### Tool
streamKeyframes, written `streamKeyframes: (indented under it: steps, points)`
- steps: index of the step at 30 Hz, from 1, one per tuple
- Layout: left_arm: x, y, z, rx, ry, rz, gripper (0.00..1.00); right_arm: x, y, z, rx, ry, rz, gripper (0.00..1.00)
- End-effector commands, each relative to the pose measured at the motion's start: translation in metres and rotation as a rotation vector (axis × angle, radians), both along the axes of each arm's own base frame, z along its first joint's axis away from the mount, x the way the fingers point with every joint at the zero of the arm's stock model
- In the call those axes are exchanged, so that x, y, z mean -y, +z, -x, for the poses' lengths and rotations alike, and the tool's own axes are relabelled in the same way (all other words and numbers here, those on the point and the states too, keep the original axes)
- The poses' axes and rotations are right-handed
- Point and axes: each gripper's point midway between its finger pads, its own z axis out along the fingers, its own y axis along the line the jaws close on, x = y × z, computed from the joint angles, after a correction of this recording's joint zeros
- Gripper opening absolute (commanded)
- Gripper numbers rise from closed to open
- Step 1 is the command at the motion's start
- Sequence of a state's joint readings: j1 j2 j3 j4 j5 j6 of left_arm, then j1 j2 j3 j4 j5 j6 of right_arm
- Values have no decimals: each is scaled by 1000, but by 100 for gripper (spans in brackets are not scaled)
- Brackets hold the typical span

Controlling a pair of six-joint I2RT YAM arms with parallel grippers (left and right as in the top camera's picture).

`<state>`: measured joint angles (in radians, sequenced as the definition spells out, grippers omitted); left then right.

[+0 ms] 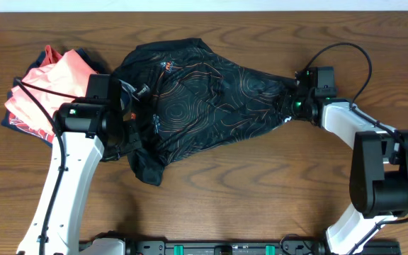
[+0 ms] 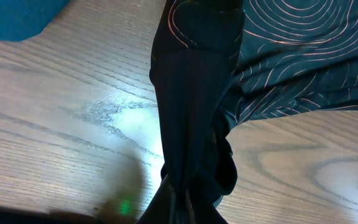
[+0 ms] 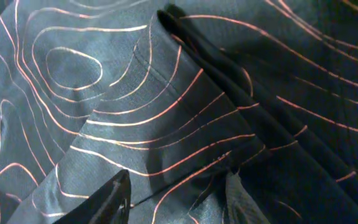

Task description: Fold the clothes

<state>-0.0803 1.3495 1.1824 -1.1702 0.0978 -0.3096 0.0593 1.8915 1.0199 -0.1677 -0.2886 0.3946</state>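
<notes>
Spanning wood-grain table (image 1: 225, 191): jersey (image 1: 204, 106) | logos (image 1: 167, 68) unreadable | left gripper (image 1: 133, 131), 9 o'clock, clamps jersey | right gripper (image 3: 176, 183), 3 o'clock, fingers apart

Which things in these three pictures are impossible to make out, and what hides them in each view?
- Left gripper: in the left wrist view its fingers are dark against the bunched jersey; open or shut is unclear.
- Right gripper: overhead, its dark tips blend into the dark cloth.
- Lettering on the jersey: overhead, too small to read.
- Folded garments: overhead, partly behind the left arm.
</notes>
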Motion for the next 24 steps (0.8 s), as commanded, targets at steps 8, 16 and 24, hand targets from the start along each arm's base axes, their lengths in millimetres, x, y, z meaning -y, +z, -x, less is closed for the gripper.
streamKeyframes:
  steps: [8, 16, 24]
  points:
    - [-3, 2, -3, 8, -6, -14, 6, 5, -4, -11, 31, -43, 17, 37]
    - [-3, 2, -5, 16, -6, -13, 6, 12, -5, -11, 27, -72, 43, 23]
    - [-3, 2, -5, 17, -6, -13, 6, 19, -11, -5, -4, -89, 78, 1]
